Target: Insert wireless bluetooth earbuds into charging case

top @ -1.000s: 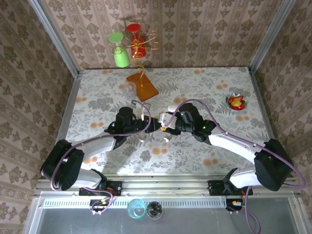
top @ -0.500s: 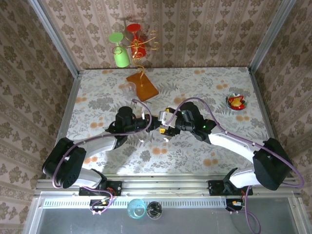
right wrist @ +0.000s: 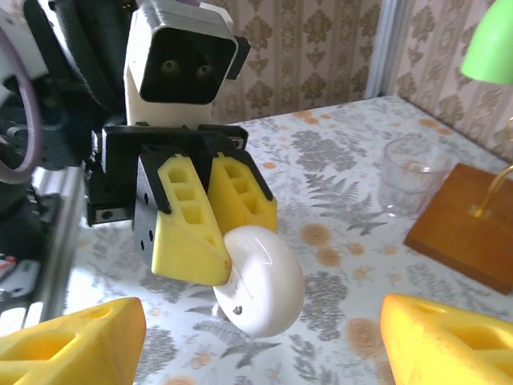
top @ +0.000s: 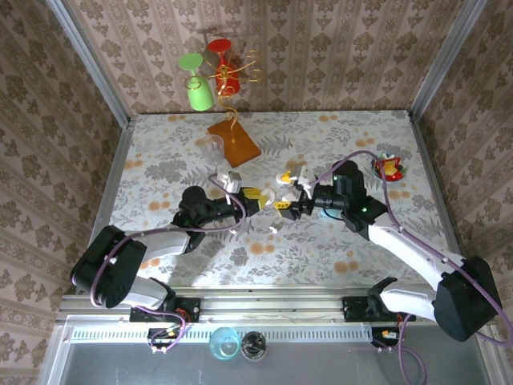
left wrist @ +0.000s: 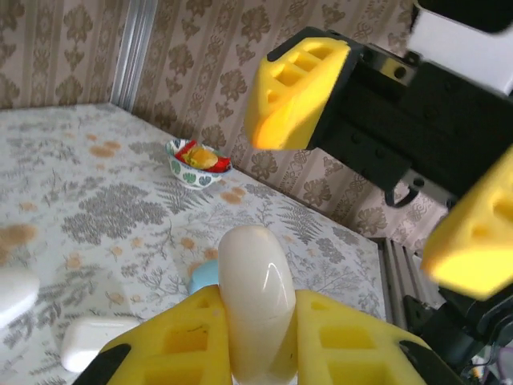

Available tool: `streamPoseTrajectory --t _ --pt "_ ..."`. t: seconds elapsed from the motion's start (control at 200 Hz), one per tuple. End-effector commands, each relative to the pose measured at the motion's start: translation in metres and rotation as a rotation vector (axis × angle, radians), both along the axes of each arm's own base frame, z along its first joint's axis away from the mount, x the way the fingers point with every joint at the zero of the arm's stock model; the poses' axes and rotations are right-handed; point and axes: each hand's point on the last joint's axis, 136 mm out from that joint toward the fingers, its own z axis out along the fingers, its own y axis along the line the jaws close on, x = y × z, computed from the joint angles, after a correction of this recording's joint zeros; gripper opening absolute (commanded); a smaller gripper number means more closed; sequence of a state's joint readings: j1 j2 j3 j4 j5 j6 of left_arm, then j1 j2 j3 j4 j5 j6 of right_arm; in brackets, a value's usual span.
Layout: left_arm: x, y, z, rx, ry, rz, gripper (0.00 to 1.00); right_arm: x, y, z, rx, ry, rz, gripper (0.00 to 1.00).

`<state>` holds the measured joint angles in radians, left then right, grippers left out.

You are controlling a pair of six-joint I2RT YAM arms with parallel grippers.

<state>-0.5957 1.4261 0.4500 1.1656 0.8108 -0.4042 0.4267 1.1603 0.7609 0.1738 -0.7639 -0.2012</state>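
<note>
The left gripper (top: 255, 197) is seen pressed together on the case (right wrist: 261, 282). It's a smooth white pebble, pinched at one end between the yellow fingers (right wrist: 186, 228), with the rest left sticking out past the tips. As far as can be judged, it's held clear of the table (top: 160, 152). The right gripper (top: 288, 192) is spread wide with nothing gripped. It's pointed at the case from the right, and its fingers are kept apart from the case on either side.

A tiny white piece, taken here for an earbud (top: 272, 230), is left lying on the table just on the near side of the two grippers and isn't touched by either. Two more white bits (left wrist: 90, 342) can be made out on the cloth in the left wrist view. Whether they're earbuds or cases can't be told.

The table is covered in a pale cloth printed with grey leaves and orange flowers. A small white bowl (top: 389, 168) with a green pattern and something red and yellow in it is parked far right. A clear glass (top: 212, 147) is set at the far side, left of centre, just beside a wooden base (top: 234, 141). A gold wire stand is fixed on the base, with a green cup (top: 196, 80) and a red cup (top: 224, 68) carried on it. The space is closed in by walls (top: 337, 48) papered in beige damask, with metal posts at the corners.
</note>
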Motion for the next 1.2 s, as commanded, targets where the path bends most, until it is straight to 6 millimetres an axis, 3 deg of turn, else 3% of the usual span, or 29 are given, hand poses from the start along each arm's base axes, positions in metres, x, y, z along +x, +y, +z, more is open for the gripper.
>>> streamPoseTrajectory --t 0.0,0.305,0.55,0.805,0.85,1.11,1.195 --pt "-0.024 -0.004 0.027 -0.054 -0.207 -0.136 0.04 -0.028 0.009 0.018 0.072 0.135 0.150 0.77" --pt "-0.046 -0.009 0.039 -0.071 -0.260 -0.225 0.05 -0.027 0.013 0.012 0.065 0.192 0.184 0.62" --pt "-0.041 -0.010 0.045 -0.086 -0.253 -0.179 0.04 -0.030 0.015 0.006 0.053 0.197 0.222 0.47" --pt "-0.034 -0.011 0.045 -0.090 -0.223 -0.152 0.06 -0.027 0.013 0.005 0.041 0.175 0.202 0.26" --pt "-0.034 -0.011 0.045 -0.090 -0.217 -0.153 0.09 -0.026 0.013 0.006 0.038 0.166 0.190 0.24" --pt "-0.026 -0.004 0.031 -0.062 -0.167 -0.152 0.53 -0.020 0.009 0.011 0.026 0.131 0.132 0.23" --pt "-0.025 -0.003 0.026 -0.047 -0.161 -0.150 0.61 -0.018 0.008 0.010 0.009 0.129 0.120 0.22"
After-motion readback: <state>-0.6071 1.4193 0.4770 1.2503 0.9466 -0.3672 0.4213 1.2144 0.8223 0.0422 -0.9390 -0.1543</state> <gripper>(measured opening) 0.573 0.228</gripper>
